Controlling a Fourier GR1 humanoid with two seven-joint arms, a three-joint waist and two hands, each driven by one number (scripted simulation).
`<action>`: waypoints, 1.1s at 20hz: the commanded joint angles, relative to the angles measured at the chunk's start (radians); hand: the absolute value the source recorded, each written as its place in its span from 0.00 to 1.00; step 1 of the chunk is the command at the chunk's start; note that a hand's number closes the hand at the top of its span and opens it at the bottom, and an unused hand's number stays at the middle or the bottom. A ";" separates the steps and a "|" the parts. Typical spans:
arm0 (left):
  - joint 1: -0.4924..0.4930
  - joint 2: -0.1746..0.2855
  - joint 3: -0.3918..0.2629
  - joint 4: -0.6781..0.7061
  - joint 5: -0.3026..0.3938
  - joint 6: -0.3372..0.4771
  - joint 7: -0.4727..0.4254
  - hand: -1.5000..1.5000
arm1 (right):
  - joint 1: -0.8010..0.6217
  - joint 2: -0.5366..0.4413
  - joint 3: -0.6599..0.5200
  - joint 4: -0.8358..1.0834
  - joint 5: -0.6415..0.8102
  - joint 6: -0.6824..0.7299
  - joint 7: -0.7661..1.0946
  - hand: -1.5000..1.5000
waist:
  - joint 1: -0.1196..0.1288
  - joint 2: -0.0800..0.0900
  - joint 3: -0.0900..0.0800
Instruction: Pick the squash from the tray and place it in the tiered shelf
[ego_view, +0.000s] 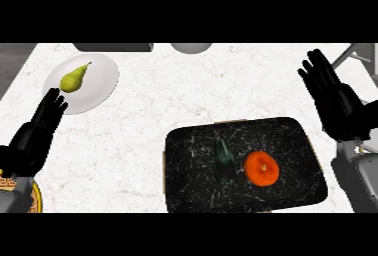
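A dark marbled tray (192, 195) sits on the white counter at the lower middle. On it lie a dark green elongated squash (224, 156) and, just to its right, a round orange fruit (262, 168). My right hand (336, 105) is open, fingers straight and pointing up, above and to the right of the tray's far right corner. My left hand (33, 132) is open at the left edge, fingers up, well away from the tray. Grey bars of the tiered shelf (358, 57) show at the upper right, behind the right hand.
A white plate (100, 82) with a green pear (74, 78) sits at the upper left, just beyond my left fingertips. A grey object (114, 47) and a grey round bowl (192, 47) stand at the counter's far edge. An orange-rimmed item (33, 197) peeks in at the lower left.
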 joint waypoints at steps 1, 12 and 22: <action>-0.004 -0.012 -0.001 -0.009 -0.023 -0.015 0.019 0.50 | 0.054 0.032 -0.011 -0.026 0.078 -0.119 0.012 0.00 | -0.009 -0.002 0.008; 0.011 -0.048 -0.073 -0.019 -0.073 0.054 0.038 0.50 | 0.417 0.039 -0.241 0.095 0.358 -0.744 0.026 1.00 | -0.146 0.004 0.001; -0.074 -0.169 -0.191 -0.005 -0.176 0.121 0.091 0.50 | 0.774 0.389 0.062 -0.375 0.469 -1.042 -0.231 0.00 | -0.048 -0.006 0.007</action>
